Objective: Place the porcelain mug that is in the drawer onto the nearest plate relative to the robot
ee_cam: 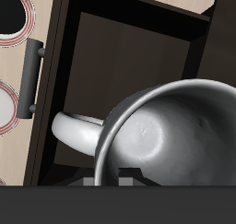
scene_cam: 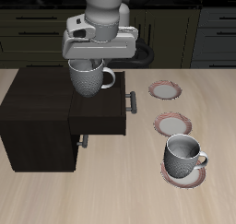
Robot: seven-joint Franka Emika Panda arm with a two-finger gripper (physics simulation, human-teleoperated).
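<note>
My gripper (scene_cam: 89, 65) is shut on the rim of the porcelain mug (scene_cam: 88, 81), a pale speckled mug with its loop handle toward the plates. It holds the mug upright just above the open dark drawer (scene_cam: 100, 117), which has a grey bar handle (scene_cam: 131, 100). In the wrist view the mug (ee_cam: 171, 135) fills the lower right of the frame over the drawer's dark floor (ee_cam: 129, 53). The plate nearest the robot (scene_cam: 166, 89), white with a reddish-pink rim, lies bare beside the drawer, farther back than the other two plates.
A second plate (scene_cam: 173, 124) lies bare nearer the table's front edge. A third plate (scene_cam: 190, 178) at the front carries the look-alike mug (scene_cam: 182, 154). The dark cabinet (scene_cam: 35, 117) stands beside the drawer. Dark kitchen cupboards run along the back.
</note>
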